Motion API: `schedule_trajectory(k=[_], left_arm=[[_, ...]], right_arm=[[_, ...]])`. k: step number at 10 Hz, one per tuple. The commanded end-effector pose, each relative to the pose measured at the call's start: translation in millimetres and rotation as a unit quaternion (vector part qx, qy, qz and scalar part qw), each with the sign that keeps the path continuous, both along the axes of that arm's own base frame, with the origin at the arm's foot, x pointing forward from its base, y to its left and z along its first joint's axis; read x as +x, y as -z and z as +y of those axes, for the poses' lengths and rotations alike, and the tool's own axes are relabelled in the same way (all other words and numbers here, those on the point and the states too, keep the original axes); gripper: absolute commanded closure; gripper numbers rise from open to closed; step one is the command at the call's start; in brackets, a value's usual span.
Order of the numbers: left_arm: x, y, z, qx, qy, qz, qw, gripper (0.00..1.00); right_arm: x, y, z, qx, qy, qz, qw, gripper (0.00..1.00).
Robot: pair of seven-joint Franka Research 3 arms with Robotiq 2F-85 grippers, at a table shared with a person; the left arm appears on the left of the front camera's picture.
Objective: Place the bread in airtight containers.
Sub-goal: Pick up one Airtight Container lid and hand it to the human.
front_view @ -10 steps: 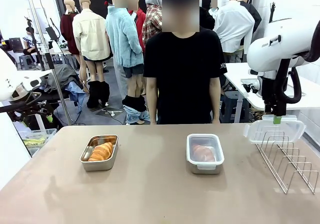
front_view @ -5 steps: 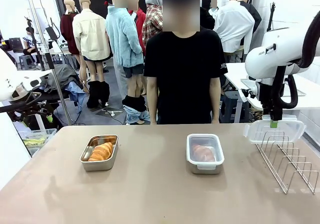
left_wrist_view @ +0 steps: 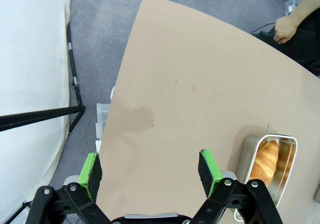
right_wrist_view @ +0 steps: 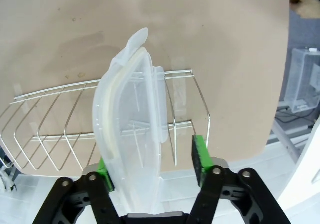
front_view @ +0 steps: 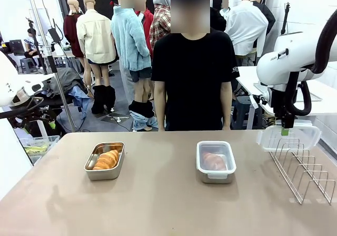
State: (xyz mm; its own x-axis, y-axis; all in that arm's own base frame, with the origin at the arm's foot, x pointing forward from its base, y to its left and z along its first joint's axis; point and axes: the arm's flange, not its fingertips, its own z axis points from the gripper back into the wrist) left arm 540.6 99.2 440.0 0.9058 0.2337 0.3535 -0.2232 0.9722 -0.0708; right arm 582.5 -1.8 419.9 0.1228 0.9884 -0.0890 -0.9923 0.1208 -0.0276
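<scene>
Two steel airtight containers sit on the table. The left container [front_view: 105, 161] is open and holds a golden bread [front_view: 107, 159]; the left wrist view shows this container [left_wrist_view: 268, 159] and bread [left_wrist_view: 264, 160] at the lower right. The right container [front_view: 215, 161] has a clear lid snapped on, with bread [front_view: 213, 161] showing through it. A second clear lid [front_view: 288, 138] stands on edge in the wire rack [front_view: 305, 174]. My right gripper [front_view: 285, 131] has come down over the lid [right_wrist_view: 132, 134]. The right gripper [right_wrist_view: 150, 161] straddles it, and the right-hand pad [right_wrist_view: 199, 153] stands clear. My left gripper [left_wrist_view: 150, 166] hangs open over the table's left edge.
A person [front_view: 195, 72] stands at the far side of the table, one hand [left_wrist_view: 287, 26] down by the edge. The wire rack [right_wrist_view: 50, 129] takes up the table's right end. A plastic bin [front_view: 37, 146] sits off the left edge.
My right gripper has sunk a little and shifted left, down over the standing lid, and its jaws have started to narrow. The left arm has not moved.
</scene>
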Motion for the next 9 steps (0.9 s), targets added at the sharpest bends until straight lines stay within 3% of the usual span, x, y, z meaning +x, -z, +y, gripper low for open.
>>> schedule_trajectory(k=[1, 2, 3, 9], left_arm=[[-0.5, -1.8, 1.4, 0.006, 0.000, -0.002, 1.000, 0.00], [-0.5, -1.8, 1.4, 0.006, 0.000, -0.002, 1.000, 0.00], [-0.5, -1.8, 1.4, 0.006, 0.000, -0.002, 1.000, 0.00], [-0.5, -1.8, 1.4, 0.006, 0.000, -0.002, 1.000, 0.00]], right_arm=[[6.0, 1.8, 1.3, 0.016, 0.013, -0.008, 1.000, 0.77], [6.1, 2.0, 1.3, 0.017, 0.014, -0.007, 1.000, 0.96], [6.2, 1.8, 1.4, 0.017, 0.015, -0.006, 1.000, 1.00], [8.0, 2.6, 2.8, 0.015, 0.017, -0.002, 1.000, 1.00]])
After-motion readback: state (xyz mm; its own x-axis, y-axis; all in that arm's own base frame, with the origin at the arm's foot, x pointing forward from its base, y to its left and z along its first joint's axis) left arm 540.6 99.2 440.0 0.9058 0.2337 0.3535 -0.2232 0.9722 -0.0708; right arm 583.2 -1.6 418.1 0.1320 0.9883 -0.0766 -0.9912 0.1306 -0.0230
